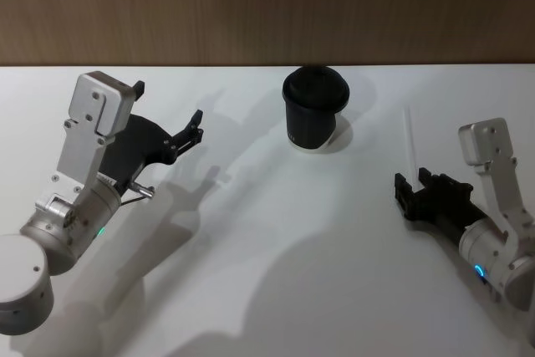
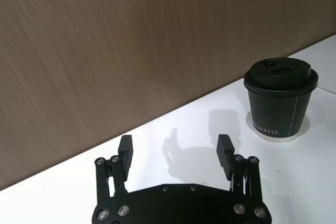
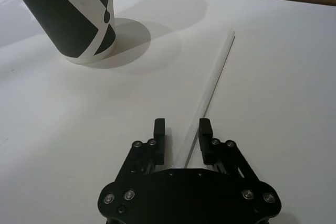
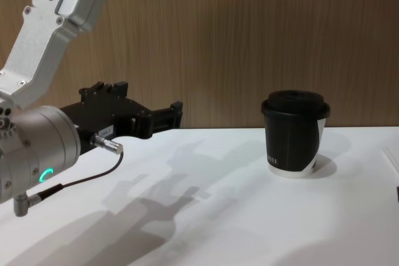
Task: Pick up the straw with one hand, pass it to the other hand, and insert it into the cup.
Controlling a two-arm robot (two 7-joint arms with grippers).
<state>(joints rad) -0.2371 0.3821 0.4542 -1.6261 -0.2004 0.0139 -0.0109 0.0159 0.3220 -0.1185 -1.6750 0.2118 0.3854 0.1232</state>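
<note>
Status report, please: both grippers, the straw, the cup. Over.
Left gripper open, left of the cup. Right gripper closing, astride the straw at its near end. Straw flat on the table; cup upright, lid on.

Silver cylindrical left arm [image 4: 37, 147] and right arm [image 1: 501, 252], each with a glowing light [image 4: 42, 175]. Black, screw-studded left gripper [image 2: 175, 148] and right gripper [image 3: 182, 129]; a dark cable [image 4: 81, 182] loops off the left.

The thin white straw [image 1: 411, 141] lies flat, right of the upright, lidded black cup [image 1: 315, 109].
</note>
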